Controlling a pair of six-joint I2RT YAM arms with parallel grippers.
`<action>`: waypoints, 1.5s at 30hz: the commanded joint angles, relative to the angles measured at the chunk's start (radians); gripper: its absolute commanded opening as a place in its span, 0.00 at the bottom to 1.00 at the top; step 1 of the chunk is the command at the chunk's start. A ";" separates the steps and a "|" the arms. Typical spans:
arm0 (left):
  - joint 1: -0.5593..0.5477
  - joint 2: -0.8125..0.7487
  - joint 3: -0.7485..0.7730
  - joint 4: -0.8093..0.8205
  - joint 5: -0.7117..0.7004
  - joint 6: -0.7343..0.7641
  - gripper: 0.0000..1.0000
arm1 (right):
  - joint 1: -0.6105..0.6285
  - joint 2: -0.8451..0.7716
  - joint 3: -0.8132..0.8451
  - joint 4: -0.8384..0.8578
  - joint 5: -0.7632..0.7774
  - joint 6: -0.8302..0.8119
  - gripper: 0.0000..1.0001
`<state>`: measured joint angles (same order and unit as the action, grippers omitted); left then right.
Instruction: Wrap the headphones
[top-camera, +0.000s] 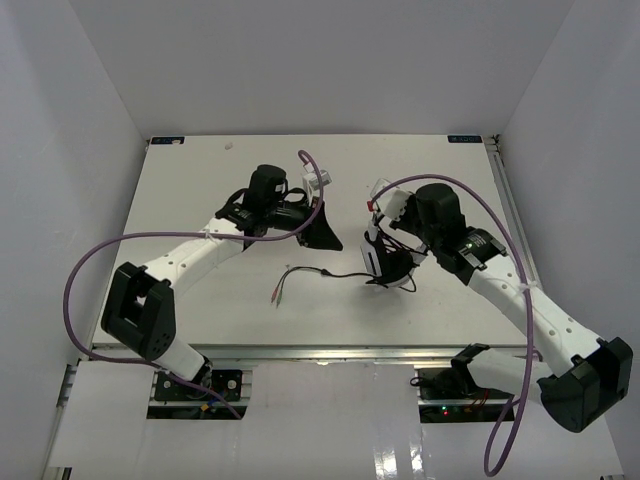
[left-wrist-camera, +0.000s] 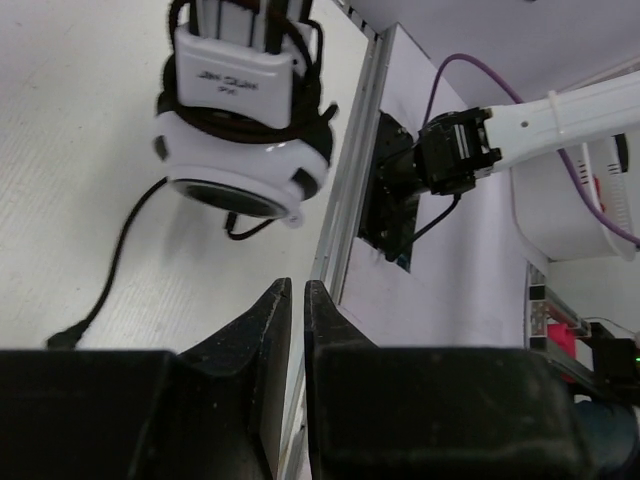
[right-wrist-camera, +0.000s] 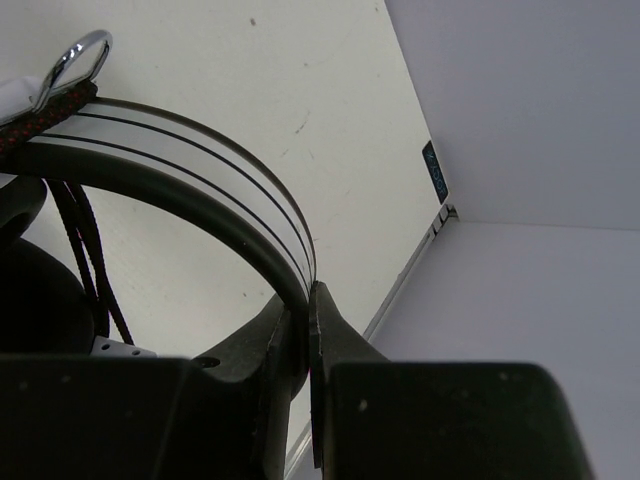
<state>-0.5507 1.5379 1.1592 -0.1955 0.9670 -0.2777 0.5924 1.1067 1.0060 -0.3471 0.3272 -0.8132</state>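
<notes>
Curving glossy headphones (right-wrist-camera: 200, 170) in right claw (right-wrist-camera: 309, 305)

Glossy white plastic headphones (left-wrist-camera: 250, 165); smooth matt white table (top-camera: 200, 315).

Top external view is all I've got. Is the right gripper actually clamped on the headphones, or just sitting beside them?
Observer: Clamped. The right wrist view shows the right gripper shut on the headband of the headphones.
Operator: Is the left one holding any cable?
Observer: No. The left gripper is empty, its fingers barely apart.
Operator: Any wraps on yet?
Observer: The black cable appears looped around the white ear cup. The rest trails over the table to a plug.
</notes>
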 joint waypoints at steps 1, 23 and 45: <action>0.006 0.004 0.033 0.048 0.069 -0.084 0.22 | 0.032 0.018 0.004 0.235 0.110 0.065 0.08; 0.021 -0.068 -0.271 0.047 -0.257 0.402 0.73 | -0.166 0.022 0.107 0.072 -0.330 0.268 0.08; 0.008 -0.265 -0.687 0.814 -0.056 0.207 0.98 | -0.398 0.201 0.597 -0.151 -0.937 0.885 0.08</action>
<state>-0.5334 1.2525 0.5070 0.3868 0.8345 0.0484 0.2167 1.3161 1.5234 -0.5323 -0.5008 -0.0922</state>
